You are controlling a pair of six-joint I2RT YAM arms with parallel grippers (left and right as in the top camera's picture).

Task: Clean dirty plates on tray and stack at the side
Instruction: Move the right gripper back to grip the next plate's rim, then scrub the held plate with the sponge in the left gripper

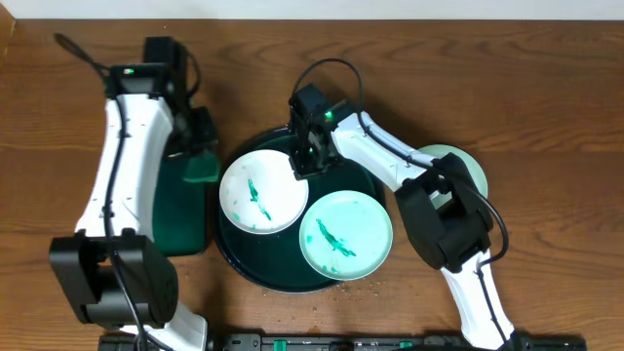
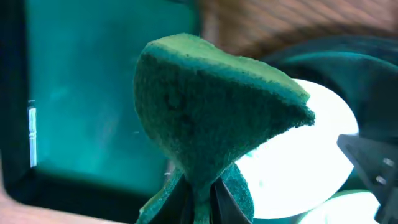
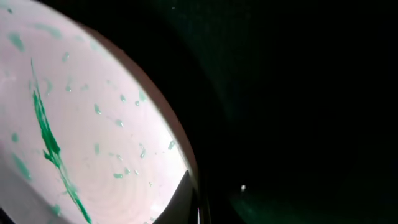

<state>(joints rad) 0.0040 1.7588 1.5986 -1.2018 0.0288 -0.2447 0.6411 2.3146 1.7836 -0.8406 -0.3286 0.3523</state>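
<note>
Brown wood-grain tabletop (image 1: 546,97) carries the round black-green tray (image 1: 255,276) at its middle. On the near right of that tray lies the nearest plate (image 1: 346,234), pale teal all over in the overhead view, with a dark green streak across its centre. It just touches or overlaps the edge of the white plate (image 1: 261,192), which sits farther back on the left half of the tray. That one carries a long green smear and many small green flecks, plain in the right wrist view.

At the far right rim of the white plate stands the right gripper (image 1: 310,164). Its jaws are closed together right at the plate's edge; whether they pinch the rim or only rest against it I cannot tell.

To the right, off the tray and on the bare wood, lies the third plate (image 1: 473,174), partly hidden under the right arm.

Left of the round tray is a dark green rectangular tray (image 1: 180,219). Above its far right corner the left gripper (image 2: 200,202) is clamped on a green sponge (image 2: 205,106), squeezed narrow between the fingers and flaring wide beyond them.
</note>
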